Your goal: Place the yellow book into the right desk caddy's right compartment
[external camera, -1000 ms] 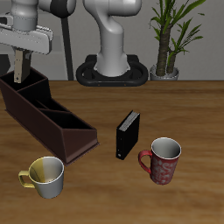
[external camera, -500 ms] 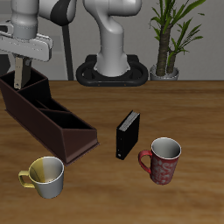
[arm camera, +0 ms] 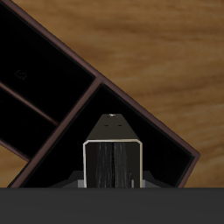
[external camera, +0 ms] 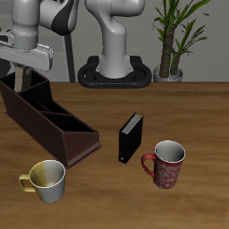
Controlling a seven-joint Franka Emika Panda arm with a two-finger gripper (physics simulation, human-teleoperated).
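My fingers [external camera: 18, 79] clench the thin tan-yellow hardback book [arm camera: 111, 154] edge-down over the long dark maroon desk caddy [external camera: 49, 121], lowered partway into its wide end bay [arm camera: 131, 122] so it drops straight in.

Table [external camera: 197, 116] carries caddy [external camera: 54, 121], book [external camera: 131, 137] (black), mugs [external camera: 165, 163].

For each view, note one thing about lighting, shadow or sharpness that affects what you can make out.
Exterior view: even light, sharp; the black book and red mug cast only faint soft shadows on the table. Wrist view: the right desk caddy has bays so dark their floors cannot be read; the tool's state is unclear.
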